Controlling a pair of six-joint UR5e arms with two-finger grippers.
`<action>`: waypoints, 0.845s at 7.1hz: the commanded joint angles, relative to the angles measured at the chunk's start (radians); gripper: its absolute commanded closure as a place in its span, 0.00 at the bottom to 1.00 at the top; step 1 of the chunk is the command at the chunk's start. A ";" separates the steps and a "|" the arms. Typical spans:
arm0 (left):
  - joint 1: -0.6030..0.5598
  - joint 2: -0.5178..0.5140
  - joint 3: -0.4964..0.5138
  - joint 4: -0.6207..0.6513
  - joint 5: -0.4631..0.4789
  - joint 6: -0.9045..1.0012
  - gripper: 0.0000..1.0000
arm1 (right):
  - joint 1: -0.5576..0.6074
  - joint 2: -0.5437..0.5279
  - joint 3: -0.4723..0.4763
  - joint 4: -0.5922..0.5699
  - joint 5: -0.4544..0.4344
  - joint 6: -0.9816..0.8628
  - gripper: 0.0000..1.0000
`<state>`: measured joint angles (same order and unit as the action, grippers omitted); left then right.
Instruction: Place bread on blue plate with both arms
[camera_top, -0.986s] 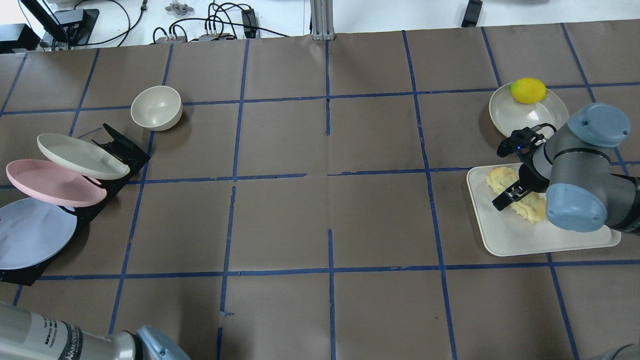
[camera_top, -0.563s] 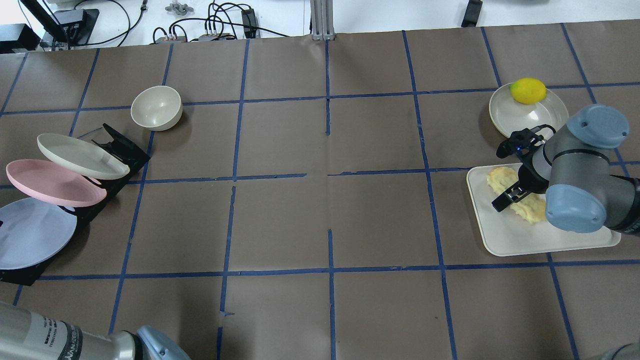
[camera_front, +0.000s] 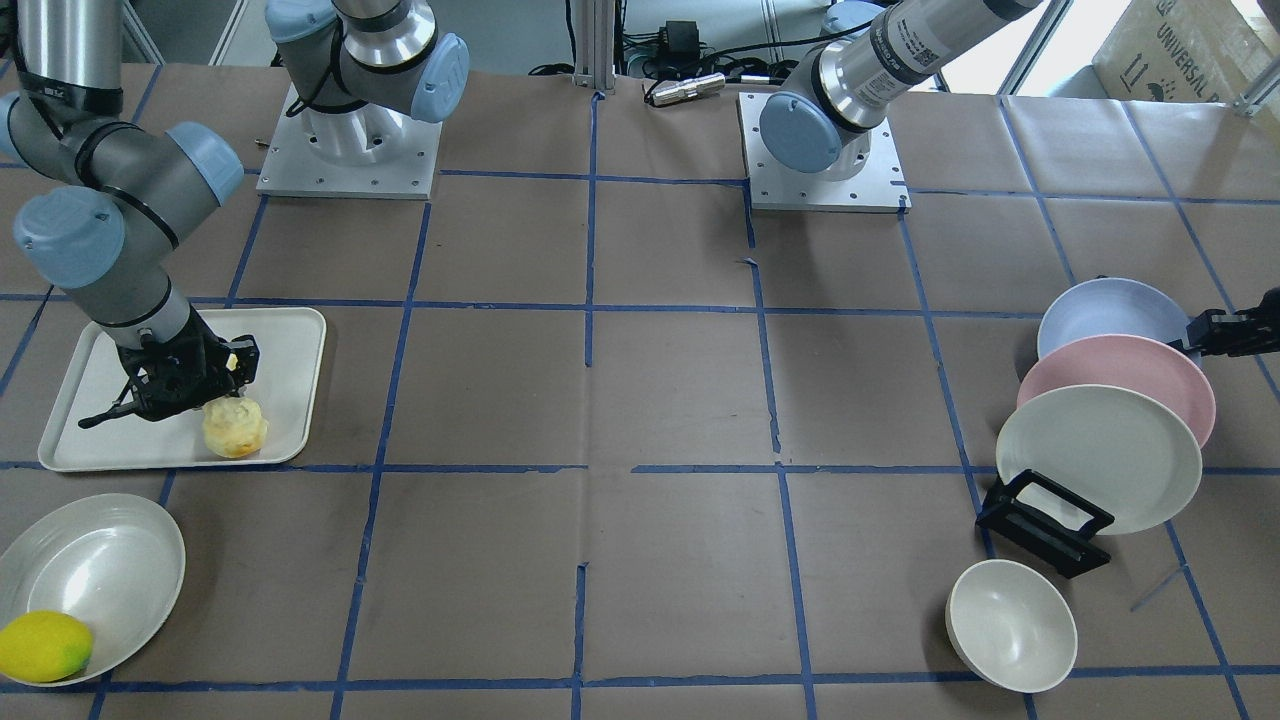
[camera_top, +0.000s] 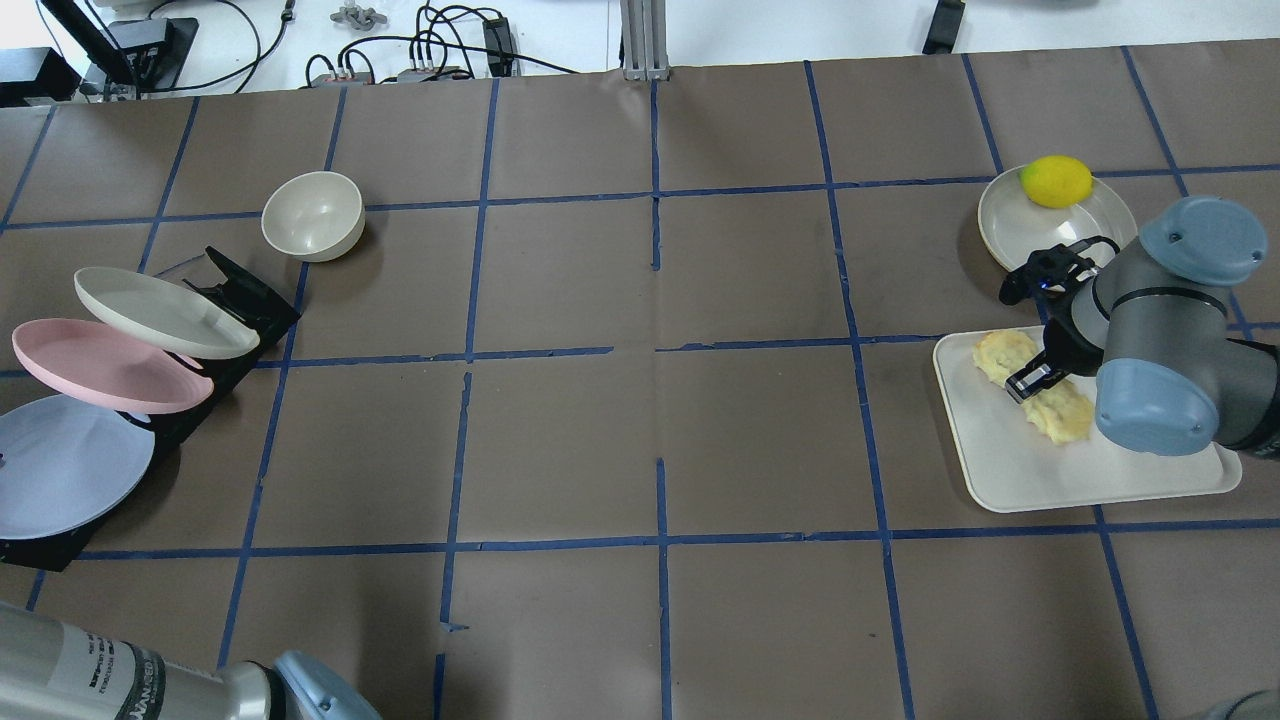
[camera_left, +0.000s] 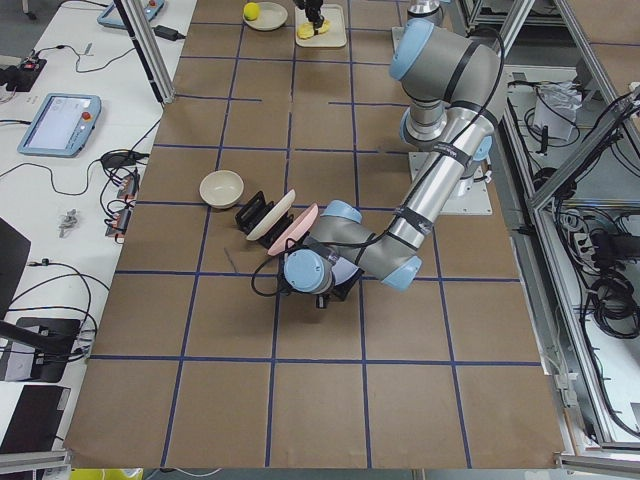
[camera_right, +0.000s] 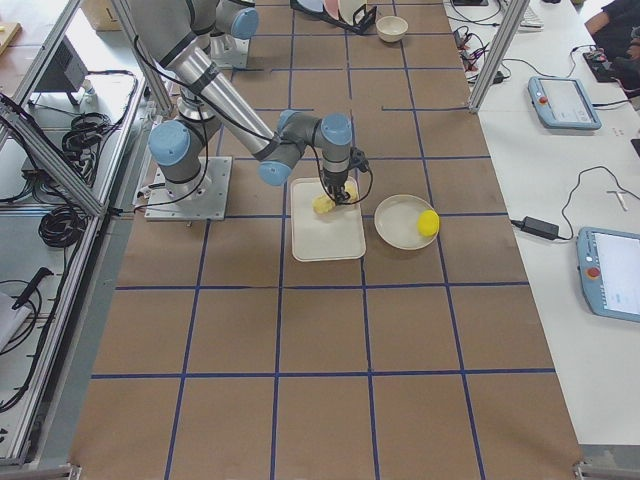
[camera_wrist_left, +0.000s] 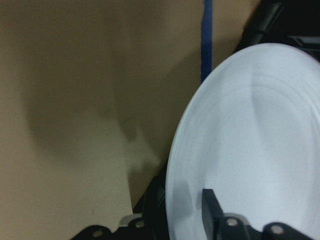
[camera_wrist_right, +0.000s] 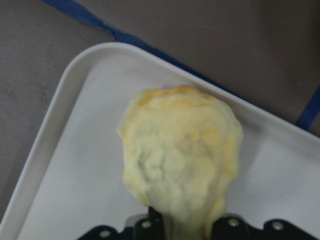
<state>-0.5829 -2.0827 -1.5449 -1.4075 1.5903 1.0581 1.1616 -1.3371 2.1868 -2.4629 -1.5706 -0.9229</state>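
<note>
**Bread (camera_top: 1005, 352) pinched on tray, blue plate (camera_top: 65, 465) racked at other end**

Overhead: bread lies diagonally on cream tray (camera_top: 1010, 470) at table's R side. R gripper (camera_top: 1035, 380) sits across its middle, and arm's blue cap hides part of tray. Oval dish (camera_top: 1045, 235) w/ lemon (camera_top: 1056, 181) sits just beyond tray. Far L, black rack (camera_top: 245, 300) holds blue plate, pink plate (camera_top: 100, 365) and cream plate (camera_top: 160, 312), all tilted and overlapping. Bowl (camera_top: 312, 215) stands near rack.

Front-facing: R gripper is down on tray, w/ bread's end sticking out below it. L gripper (camera_front: 1225, 333) is at blue plate's rim, partly cut by frame edge.

L side view: L arm's wrist blocks most of blue plate.

R wrist: bread fills centre and narrows btwn the finger bases; fingers are closed on it.

L wrist: blue plate fills R half of the view. One finger (camera_wrist_left: 210, 212) lies on its face and the other is behind its rim, but can't tell if it's clamped.
</note>
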 joint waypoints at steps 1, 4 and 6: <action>-0.005 0.024 0.003 -0.004 -0.001 -0.003 0.85 | 0.001 -0.002 -0.015 0.007 -0.011 0.024 0.94; -0.002 0.100 0.011 -0.016 0.026 -0.004 0.87 | 0.012 -0.016 -0.065 0.126 -0.009 0.051 0.93; 0.002 0.183 0.020 -0.107 0.058 -0.004 0.87 | 0.018 -0.017 -0.216 0.456 0.006 0.178 0.93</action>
<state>-0.5839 -1.9533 -1.5309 -1.4590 1.6255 1.0539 1.1748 -1.3532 2.0545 -2.1976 -1.5744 -0.8286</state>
